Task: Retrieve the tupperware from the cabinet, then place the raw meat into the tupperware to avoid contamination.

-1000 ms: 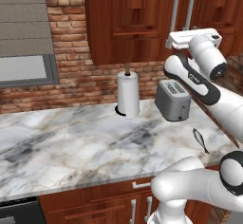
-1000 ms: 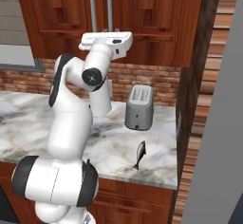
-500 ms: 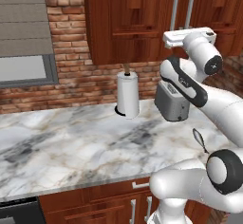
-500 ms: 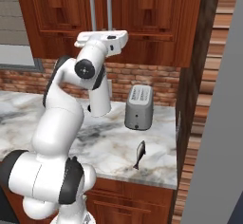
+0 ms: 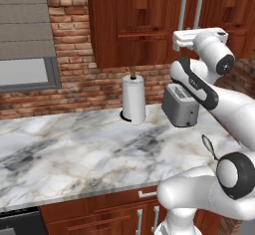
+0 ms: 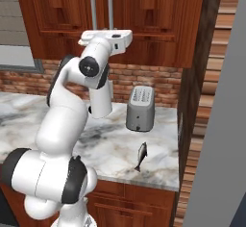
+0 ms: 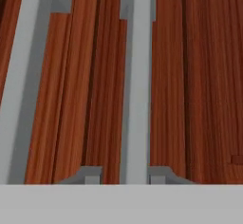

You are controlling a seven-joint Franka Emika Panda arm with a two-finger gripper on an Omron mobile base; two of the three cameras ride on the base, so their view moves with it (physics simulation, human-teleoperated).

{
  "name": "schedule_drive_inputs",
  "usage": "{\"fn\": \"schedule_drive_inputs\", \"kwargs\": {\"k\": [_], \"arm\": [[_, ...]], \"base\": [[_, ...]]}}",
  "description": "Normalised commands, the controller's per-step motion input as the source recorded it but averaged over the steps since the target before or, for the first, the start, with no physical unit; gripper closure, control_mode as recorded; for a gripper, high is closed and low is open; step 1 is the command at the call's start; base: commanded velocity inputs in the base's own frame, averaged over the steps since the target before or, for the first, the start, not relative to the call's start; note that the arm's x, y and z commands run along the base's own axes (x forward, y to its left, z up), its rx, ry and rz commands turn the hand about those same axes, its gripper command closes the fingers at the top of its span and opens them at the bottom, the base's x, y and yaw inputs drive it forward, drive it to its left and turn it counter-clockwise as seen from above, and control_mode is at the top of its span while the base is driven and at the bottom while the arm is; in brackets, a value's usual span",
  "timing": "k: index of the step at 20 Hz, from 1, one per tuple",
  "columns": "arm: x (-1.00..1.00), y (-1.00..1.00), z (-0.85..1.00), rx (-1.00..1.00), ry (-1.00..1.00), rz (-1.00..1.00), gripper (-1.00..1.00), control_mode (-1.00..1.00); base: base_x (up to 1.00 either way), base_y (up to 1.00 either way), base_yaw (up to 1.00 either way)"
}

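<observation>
We are seeing the gripper [image 7: 126,173] spread apart, one fingertip [image 7: 93,174] each side of a silver bar handle [image 7: 137,85], not clamping it. The handle is sitting on the cabinet [image 5: 149,20], doors closed. Below, toaster [image 5: 181,105] and paper-towel roll [image 5: 134,98] are standing on the marble counter [image 5: 74,149].

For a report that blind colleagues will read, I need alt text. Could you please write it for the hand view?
Close view of the cabinet, dark red-brown wood, with two long vertical silver bar handles. The gripper is open, and its two fingers stand on either side of the right handle, not yet closed on it. The left handle runs slanted along the left edge.
</observation>
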Motion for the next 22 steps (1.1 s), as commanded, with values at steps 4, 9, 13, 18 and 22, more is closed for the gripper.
{"fn": "schedule_drive_inputs", "kwargs": {"k": [4,9,13,18,22], "arm": [[-0.32,-0.08,0.0,0.0,0.12,0.01,1.0,-1.0],[-0.55,-0.1,0.07,-0.01,0.15,0.0,1.0,-1.0],[-0.64,-0.26,0.01,-0.01,0.06,0.0,1.0,-1.0],[-0.71,-0.46,0.01,0.0,0.0,0.0,1.0,-1.0],[-0.59,-0.39,0.0,0.0,-0.01,0.0,1.0,-1.0]], "base": [[0.0,0.0,0.0],[0.0,0.0,0.0],[0.0,0.0,0.0],[0.0,0.0,0.0],[0.0,0.0,0.0]]}}
